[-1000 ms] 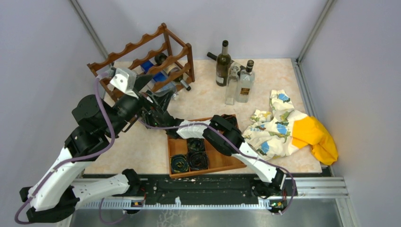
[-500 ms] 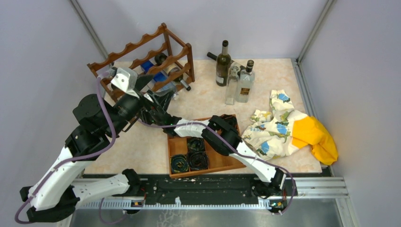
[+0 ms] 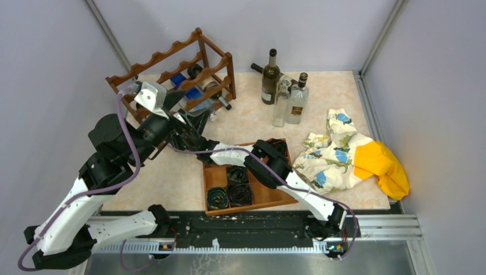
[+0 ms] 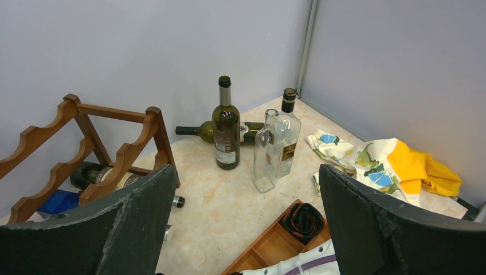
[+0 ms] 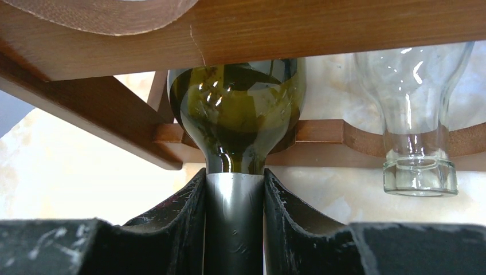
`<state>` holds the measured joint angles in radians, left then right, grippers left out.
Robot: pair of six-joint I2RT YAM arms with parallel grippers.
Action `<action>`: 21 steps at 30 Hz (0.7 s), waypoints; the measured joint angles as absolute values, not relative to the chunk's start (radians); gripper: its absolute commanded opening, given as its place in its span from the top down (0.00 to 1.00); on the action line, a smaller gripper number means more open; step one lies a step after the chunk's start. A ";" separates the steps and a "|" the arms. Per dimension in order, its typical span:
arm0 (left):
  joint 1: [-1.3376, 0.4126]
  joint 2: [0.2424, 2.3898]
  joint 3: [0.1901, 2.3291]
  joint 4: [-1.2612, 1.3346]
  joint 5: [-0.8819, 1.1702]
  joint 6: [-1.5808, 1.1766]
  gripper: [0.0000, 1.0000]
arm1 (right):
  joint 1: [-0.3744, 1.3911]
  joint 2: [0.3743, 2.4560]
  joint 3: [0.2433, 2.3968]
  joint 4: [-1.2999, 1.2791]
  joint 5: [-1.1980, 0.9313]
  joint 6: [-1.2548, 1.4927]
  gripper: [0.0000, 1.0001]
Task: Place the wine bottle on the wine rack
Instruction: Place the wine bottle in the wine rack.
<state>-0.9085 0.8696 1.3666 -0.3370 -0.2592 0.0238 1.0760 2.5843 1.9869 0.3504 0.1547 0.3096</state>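
Green glass wine bottle (image 5: pixel 238 123) rests in a low dip of the dark brown wooden wine rack (image 5: pixel 344 23). Right gripper (image 5: pixel 235 192) squeezes its silver neck; left gripper (image 4: pixel 246 177) gapes, holding nothing. Slide it straight in, then let go.

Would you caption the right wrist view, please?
Right gripper clamps the neck of the wine bottle in the wine rack beside a clear bottle.
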 measured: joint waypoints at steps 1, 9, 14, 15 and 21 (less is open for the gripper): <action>-0.908 0.870 1.367 -0.337 -0.259 0.024 0.01 | 1.076 2.588 1.993 0.346 0.154 0.305 0.96; -0.908 0.870 1.367 -0.337 -0.259 0.024 0.01 | 1.070 2.623 2.043 0.343 0.153 0.280 0.94; -0.908 0.870 1.367 -0.337 -0.259 0.024 0.01 | 1.070 2.646 2.065 0.341 0.148 0.280 0.91; -0.908 0.870 1.367 -0.337 -0.259 0.024 0.01 | 1.070 2.646 2.065 0.338 0.146 0.280 0.90; -0.908 0.870 1.367 -0.337 -0.259 0.024 0.01 | 1.070 2.648 2.078 0.322 0.154 0.288 0.88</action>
